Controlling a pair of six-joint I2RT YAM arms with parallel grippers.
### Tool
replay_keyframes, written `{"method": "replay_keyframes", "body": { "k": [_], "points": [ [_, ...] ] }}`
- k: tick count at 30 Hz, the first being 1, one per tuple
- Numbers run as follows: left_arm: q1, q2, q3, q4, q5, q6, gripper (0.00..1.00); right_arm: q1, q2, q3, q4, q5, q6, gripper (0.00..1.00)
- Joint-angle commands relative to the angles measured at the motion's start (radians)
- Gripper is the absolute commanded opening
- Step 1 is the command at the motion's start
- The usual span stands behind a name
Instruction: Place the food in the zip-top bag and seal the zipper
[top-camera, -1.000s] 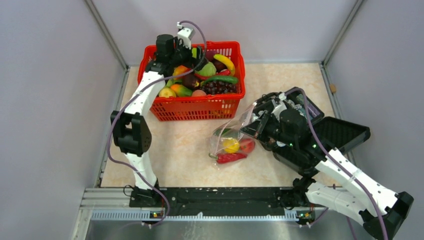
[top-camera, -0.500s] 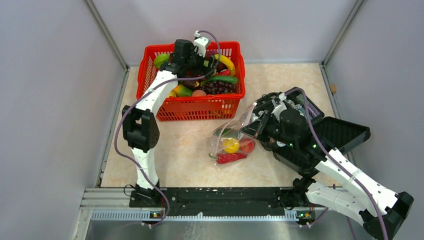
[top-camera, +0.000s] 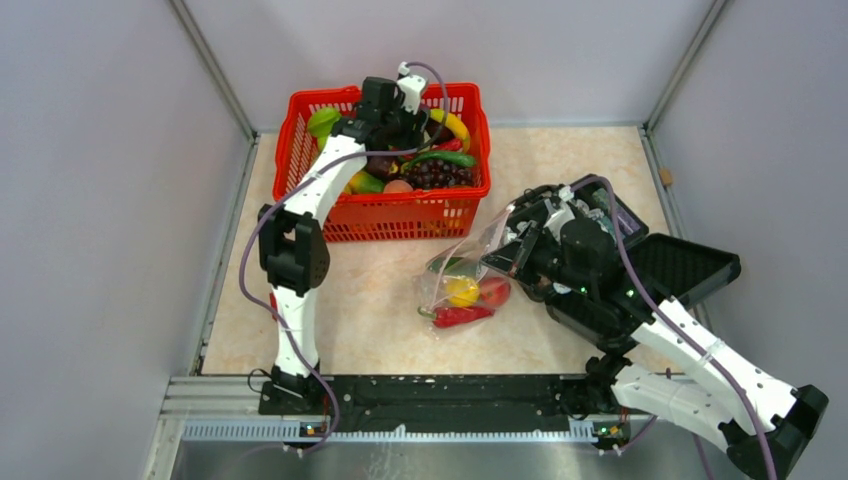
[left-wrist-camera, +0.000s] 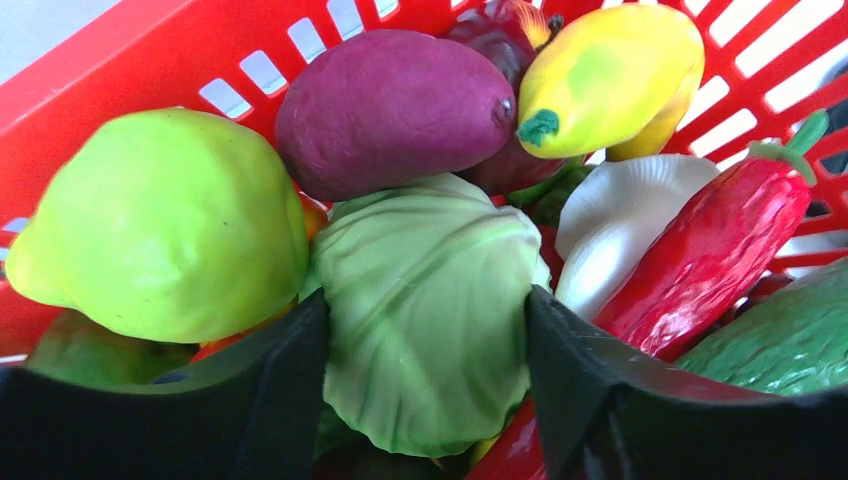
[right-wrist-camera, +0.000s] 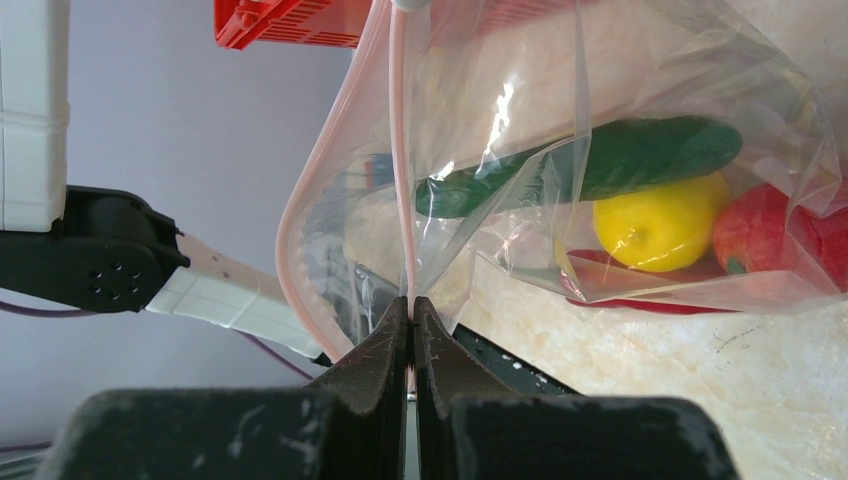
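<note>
Item: zip-top bag (top-camera: 462, 285), clear and crinkled, with a pink zipper (right-wrist-camera: 400, 150). It holds a cucumber (right-wrist-camera: 640, 150), lemon (right-wrist-camera: 655, 220), tomato (right-wrist-camera: 770, 235) and chili (top-camera: 462, 315).
Location: beige marbled desk (top-camera: 370, 310), grey walls (top-camera: 100, 200), near the red basket (top-camera: 400, 215).
Orientation: the mouth is lifted toward my right end effector (right-wrist-camera: 411, 305), which is clamped on that edge.
My left end effector (left-wrist-camera: 422, 330) straddles the green cabbage (left-wrist-camera: 425, 260) in the basket. I cannot tell whether it grips.

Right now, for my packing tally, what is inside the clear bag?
The bag shows a cucumber, lemon, tomato and red chili; anything beneath them is covered.
</note>
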Motion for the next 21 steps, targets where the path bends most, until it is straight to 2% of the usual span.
{"method": "replay_keyframes", "body": {
  "k": [1,5,8,13,18,21],
  "points": [
    [0.004,-0.011,-0.004,-0.024,0.022,0.001,0.53,0.005,-0.014,0.026,0.034,0.006,0.006,0.0],
    [0.004,-0.104,-0.058,0.013,0.047,-0.008,0.33,0.005,-0.012,0.029,0.036,0.006,0.006,0.0],
    [0.005,-0.204,-0.134,0.074,0.057,-0.018,0.24,0.005,-0.013,0.028,0.036,0.01,0.006,0.0],
    [0.004,-0.368,-0.252,0.162,0.056,-0.033,0.22,0.005,-0.01,0.026,0.043,0.008,0.008,0.0],
    [0.005,-0.503,-0.363,0.228,0.08,-0.06,0.29,0.005,-0.004,0.025,0.052,0.007,0.007,0.0],
    [0.005,-0.572,-0.425,0.265,0.078,-0.079,0.3,0.005,0.001,0.025,0.056,0.0,0.006,0.0]
  ]
}}
